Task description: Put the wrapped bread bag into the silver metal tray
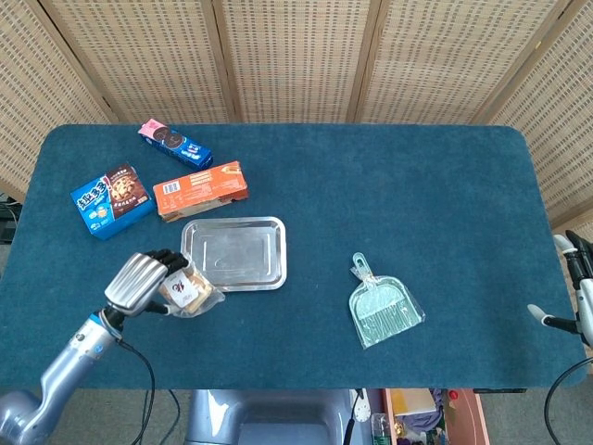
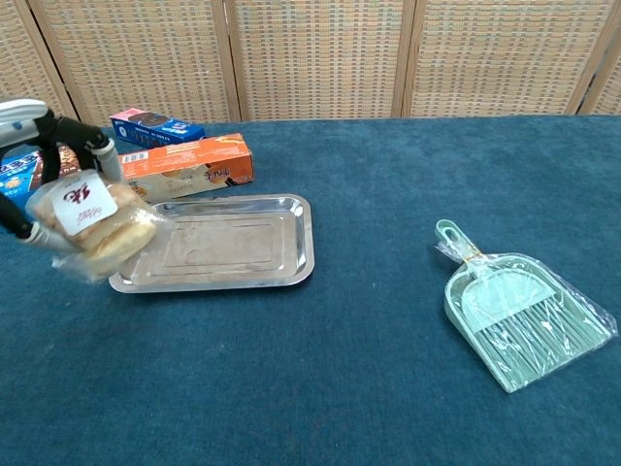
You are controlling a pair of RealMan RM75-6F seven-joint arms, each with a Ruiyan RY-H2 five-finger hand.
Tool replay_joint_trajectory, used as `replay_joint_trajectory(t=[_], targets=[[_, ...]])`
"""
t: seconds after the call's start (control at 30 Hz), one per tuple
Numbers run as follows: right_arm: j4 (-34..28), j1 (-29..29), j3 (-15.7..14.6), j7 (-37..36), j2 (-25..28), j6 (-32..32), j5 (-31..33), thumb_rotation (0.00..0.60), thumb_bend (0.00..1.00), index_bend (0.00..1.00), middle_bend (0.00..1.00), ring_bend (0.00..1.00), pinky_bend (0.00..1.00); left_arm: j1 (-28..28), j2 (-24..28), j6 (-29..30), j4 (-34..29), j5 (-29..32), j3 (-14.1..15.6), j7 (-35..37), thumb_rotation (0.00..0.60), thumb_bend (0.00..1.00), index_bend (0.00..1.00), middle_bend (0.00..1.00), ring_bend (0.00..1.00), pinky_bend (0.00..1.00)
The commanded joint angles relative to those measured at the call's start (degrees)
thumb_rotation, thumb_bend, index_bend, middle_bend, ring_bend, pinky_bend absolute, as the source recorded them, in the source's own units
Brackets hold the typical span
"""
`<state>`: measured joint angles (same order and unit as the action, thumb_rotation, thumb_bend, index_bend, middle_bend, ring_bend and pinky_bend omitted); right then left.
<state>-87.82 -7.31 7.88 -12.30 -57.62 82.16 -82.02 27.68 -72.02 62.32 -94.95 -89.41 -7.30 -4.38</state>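
My left hand (image 1: 139, 283) (image 2: 44, 146) grips the wrapped bread bag (image 1: 188, 291) (image 2: 92, 221), a clear plastic pack with a white label, and holds it in the air. The bag hangs just left of the silver metal tray (image 1: 250, 271) (image 2: 291, 262), over its left edge in the chest view. The tray lies flat on the blue table with nothing in it. My right hand (image 1: 573, 297) shows only at the far right edge of the head view, off the table, and its fingers are spread open and empty.
An orange box (image 1: 200, 190) (image 2: 184, 165) lies just behind the tray. A blue cookie box (image 1: 112, 200) and a blue-and-pink cookie pack (image 1: 174, 143) (image 2: 155, 126) sit at the back left. A wrapped green dustpan (image 1: 382, 309) (image 2: 514, 311) lies to the right.
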Motion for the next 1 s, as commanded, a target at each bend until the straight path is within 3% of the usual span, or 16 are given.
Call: replay_joint_trajectory(t=[0.03, 0.1, 0.3, 0.37, 0.43, 0.5, 0.57, 0.63, 0.77, 0.9, 1.0], targets=[[-0.06, -0.13, 0.03, 0.12, 0.0, -0.21, 0.1, 0.6, 0.0, 0.0, 0.0, 0.0, 0.0, 7.03, -1.13, -8.86, 1.54, 11.18, -6.49, -4.63, 0.6, 0.04, 0.53, 0.45, 0.37, 0.52], [-0.01, -0.23, 0.19, 0.09, -0.02, -0.43, 0.45, 0.6, 0.0, 0.0, 0.0, 0.0, 0.0, 10.51, -3.85, -12.86, 4.66, 17.21, -8.57, -7.11, 0.6, 0.04, 0.53, 0.45, 0.37, 0.51], [0.67, -0.6, 0.7, -0.8, 0.14, -1.69, 1.88, 0.6, 0.0, 0.0, 0.0, 0.0, 0.0, 17.47, -12.26, -18.13, 14.33, 28.87, -10.45, -12.15, 0.6, 0.03, 0.47, 0.4, 0.37, 0.43], [1.0, -0.67, 0.86, -1.29, 0.16, -2.09, 2.4, 0.6, 0.0, 0.0, 0.0, 0.0, 0.0, 19.06, -14.48, -19.84, 16.56, 32.5, -10.27, -13.08, 0.6, 0.01, 0.38, 0.31, 0.33, 0.39], [1.2, -0.75, 0.97, -1.6, 0.2, -2.39, 2.69, 0.6, 0.0, 0.0, 0.0, 0.0, 0.0, 20.09, -15.6, -21.24, 17.57, 34.64, -9.88, -13.42, 0.6, 0.0, 0.25, 0.18, 0.22, 0.31], [1.47, -0.77, 1.09, -2.0, 0.24, -2.62, 3.0, 0.6, 0.0, 0.0, 0.0, 0.0, 0.0, 20.86, -16.5, -22.07, 18.28, 36.15, -9.2, -13.77, 0.6, 0.0, 0.07, 0.04, 0.05, 0.16], [1.53, -0.67, 1.14, -2.4, 0.33, -2.54, 3.05, 0.6, 0.0, 0.0, 0.0, 0.0, 0.0, 21.37, -16.68, -23.19, 18.19, 38.08, -8.55, -13.84, 0.6, 0.0, 0.0, 0.0, 0.0, 0.05], [1.45, -0.54, 1.11, -2.63, 0.44, -2.34, 2.93, 0.6, 0.0, 0.0, 0.0, 0.0, 0.0, 21.73, -15.92, -23.96, 17.08, 39.86, -8.05, -13.97, 0.6, 0.0, 0.0, 0.0, 0.0, 0.0], [1.29, -0.29, 0.97, -3.01, 0.59, -1.87, 2.45, 0.6, 0.0, 0.0, 0.0, 0.0, 0.0, 21.12, -12.27, -22.57, 11.99, 40.75, -8.25, -12.89, 0.6, 0.0, 0.0, 0.0, 0.0, 0.0], [0.91, -0.09, 0.76, -3.54, 0.86, -1.34, 1.62, 0.6, 0.0, 0.0, 0.0, 0.0, 0.0, 14.13, -0.58, -10.79, 0.02, 33.11, -9.43, -10.3, 0.6, 0.0, 0.0, 0.0, 0.0, 0.0], [0.64, 0.02, 0.6, -3.7, 1.04, -1.09, 1.16, 0.6, 0.0, 0.0, 0.0, 0.0, 0.0, 9.3, 5.47, -4.83, -4.23, 28.91, -8.62, -8.1, 0.6, 0.0, 0.0, 0.0, 0.0, 0.0]])
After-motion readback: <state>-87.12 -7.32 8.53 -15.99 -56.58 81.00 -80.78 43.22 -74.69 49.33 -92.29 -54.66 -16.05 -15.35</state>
